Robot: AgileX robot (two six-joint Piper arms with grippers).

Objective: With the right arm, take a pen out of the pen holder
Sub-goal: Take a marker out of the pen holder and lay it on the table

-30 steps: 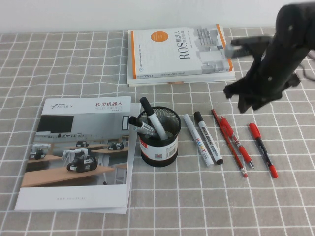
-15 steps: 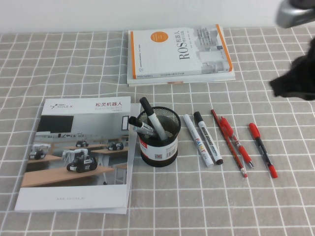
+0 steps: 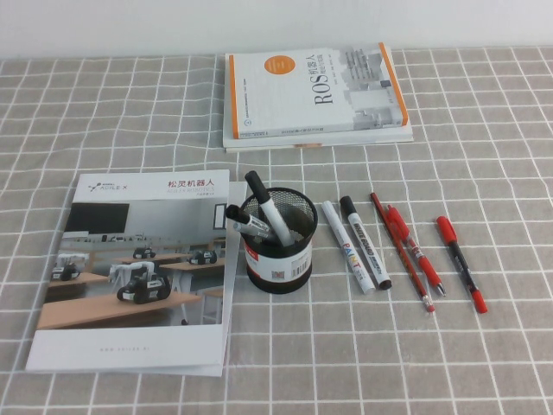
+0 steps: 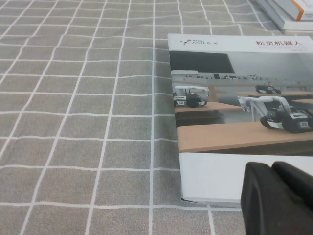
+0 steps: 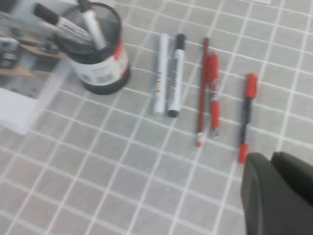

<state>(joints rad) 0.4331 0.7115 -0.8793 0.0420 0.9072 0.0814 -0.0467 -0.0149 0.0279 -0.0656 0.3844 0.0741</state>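
Right claw [image 5: 274, 188], closed tight and holding nothing, is hanging above the grey checked tabletop [image 3: 449, 363], outside the high view. Left claw [image 4: 276, 196] is hovering at the near edge of the glossy robot brochure [image 3: 138, 277]; whether it is open cannot be told. The black mesh pen holder [image 3: 276, 246] is standing mid-tabletop, with two black-capped white markers [image 3: 259, 192] leaning toward 10 o'clock. At its 3 o'clock, loose markers and red pens [image 3: 406, 246] are lying side by side. At its 12 o'clock, stacked books [image 3: 315, 91] are resting. Advised technique: opening the right claw, descending from above, pinching one marker near its cap, and lifting along its lean so the holder is not tipping.
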